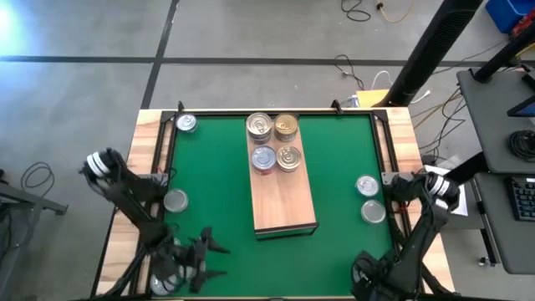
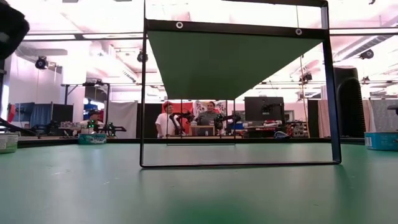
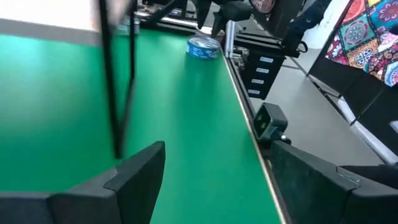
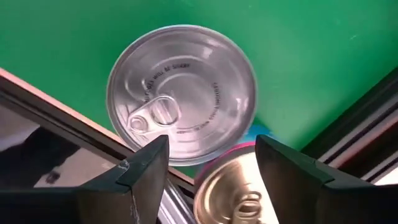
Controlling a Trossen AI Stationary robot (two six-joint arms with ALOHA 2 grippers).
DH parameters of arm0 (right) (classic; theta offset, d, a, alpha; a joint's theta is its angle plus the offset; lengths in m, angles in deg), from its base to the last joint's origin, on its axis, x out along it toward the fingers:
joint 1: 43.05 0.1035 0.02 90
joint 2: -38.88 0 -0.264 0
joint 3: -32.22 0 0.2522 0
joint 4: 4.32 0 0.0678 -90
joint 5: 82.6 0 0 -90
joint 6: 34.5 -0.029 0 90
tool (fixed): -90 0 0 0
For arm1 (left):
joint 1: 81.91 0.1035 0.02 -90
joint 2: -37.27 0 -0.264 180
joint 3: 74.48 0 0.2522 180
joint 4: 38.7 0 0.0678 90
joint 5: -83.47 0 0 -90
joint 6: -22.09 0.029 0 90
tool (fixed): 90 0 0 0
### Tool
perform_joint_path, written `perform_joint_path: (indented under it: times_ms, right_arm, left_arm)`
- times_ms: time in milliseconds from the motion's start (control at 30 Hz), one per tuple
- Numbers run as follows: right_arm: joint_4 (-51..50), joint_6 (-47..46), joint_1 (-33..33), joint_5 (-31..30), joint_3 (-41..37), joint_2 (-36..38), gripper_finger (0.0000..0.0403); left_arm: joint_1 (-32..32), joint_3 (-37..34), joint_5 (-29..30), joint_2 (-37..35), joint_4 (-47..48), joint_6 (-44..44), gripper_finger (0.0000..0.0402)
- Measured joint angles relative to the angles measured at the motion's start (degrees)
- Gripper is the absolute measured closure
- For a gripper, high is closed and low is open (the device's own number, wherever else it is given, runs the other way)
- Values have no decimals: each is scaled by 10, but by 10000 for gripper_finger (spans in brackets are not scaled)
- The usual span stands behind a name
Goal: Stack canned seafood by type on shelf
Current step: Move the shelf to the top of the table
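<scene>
High view showed four tins (image 1: 274,142) at the shelf's (image 1: 284,205) far end. Left end effector (image 1: 209,257) hovered open over the green surface (image 1: 217,184) near its front-left corner. Right end effector (image 4: 211,162), fingers apart, hung above two tins (image 4: 181,93) by the right edge.
</scene>
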Motion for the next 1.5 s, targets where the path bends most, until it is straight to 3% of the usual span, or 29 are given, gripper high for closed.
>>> perform_joint_path:
  times_ms: [133, 233, 333, 633, 967, 1200, 1500]
  right_arm:
    - [3, 6, 0, -1, 33, -26, 166]
    - [5, 25, 2, -15, 69, -46, 161]
    - [6, 35, 6, -55, 104, -63, 156]
    - [-2, 40, 17, -92, 147, -98, 156]
    - [-22, 59, 17, -91, 145, -91, 158]
    - [-70, 89, 13, -95, 145, -90, 166]
    - [-88, 161, -14, -138, 145, -90, 158]
  left_arm:
    - [3, 67, 9, 101, -24, -7, 123]
    - [14, 107, 73, 155, -24, -13, 123]
    - [30, 127, 120, 188, -25, -20, 120]
    - [112, 134, 153, 252, -37, -98, 109]
    - [171, 89, 146, 237, -45, -106, 109]
    - [239, 35, 103, 212, -51, -127, 108]
    - [312, 20, 61, 207, -54, -99, 109]
